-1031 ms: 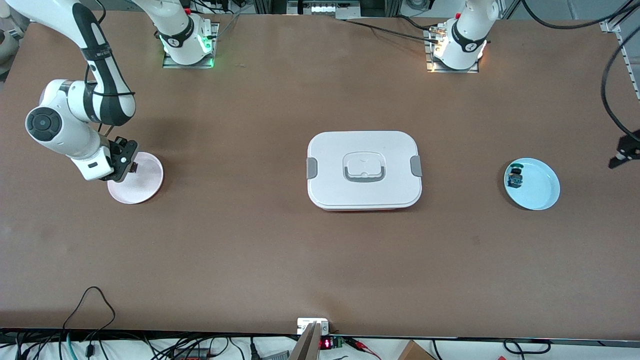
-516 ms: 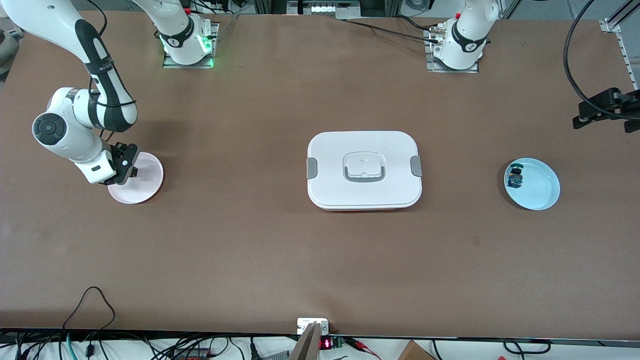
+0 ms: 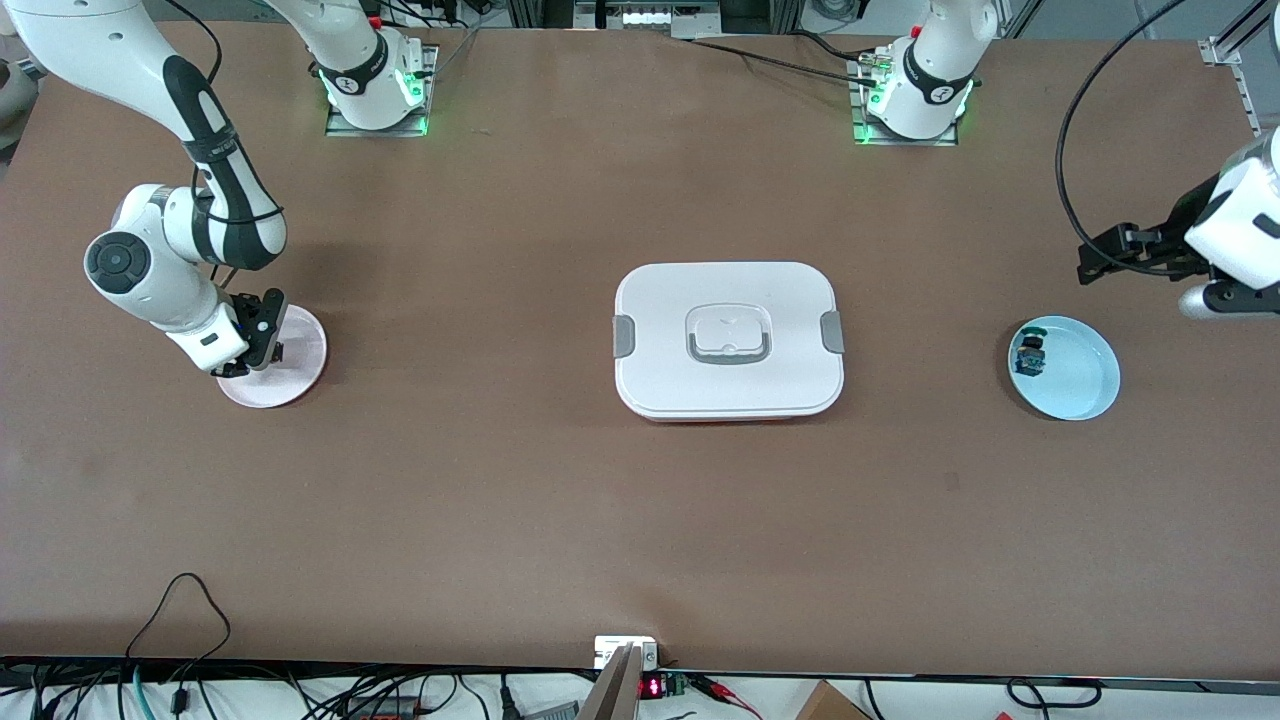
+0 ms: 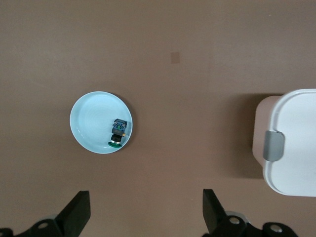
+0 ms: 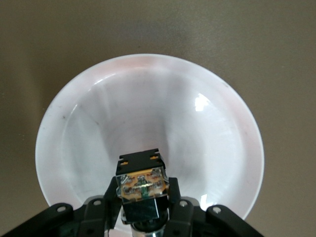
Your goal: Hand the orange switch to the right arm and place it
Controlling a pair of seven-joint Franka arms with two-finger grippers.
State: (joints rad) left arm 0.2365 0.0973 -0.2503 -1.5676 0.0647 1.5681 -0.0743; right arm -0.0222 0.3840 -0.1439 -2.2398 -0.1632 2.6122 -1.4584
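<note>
- Where the brown table [image 3: 560,500] meets the front camera's edge, cables [image 3: 180,600] trail over it and a small red display [image 3: 651,687] glows; both arm bases [image 3: 375,85] stand along the opposite edge with green lights on.
- At the table's centre sits a white lidded box [image 3: 728,340] with grey side clips and a recessed handle; the left wrist view cuts it off, showing only two corners and one clip.
- Toward the right arm's end lies a pink plate [image 3: 290,375], at about nine o'clock from the box.
- Over that plate the right gripper [image 3: 262,335] pinches the orange switch [image 5: 142,183] between its fingers; the right wrist view shows the part's tan top and black body just above the plate's bowl. From the front, the switch is too small and hidden by the gripper to make out.
- Whether the switch touches the plate I cannot tell.
- Toward the left arm's end, at about three o'clock from the box, a blue plate [image 3: 1080,385] holds a small black part with a blue-green body [image 3: 1028,355], lying by the rim.
- Above the table beside the blue plate, the left gripper [image 4: 145,212] hangs with fingers spread wide and nothing between them; its arm is partly cut off at the picture's edge.
</note>
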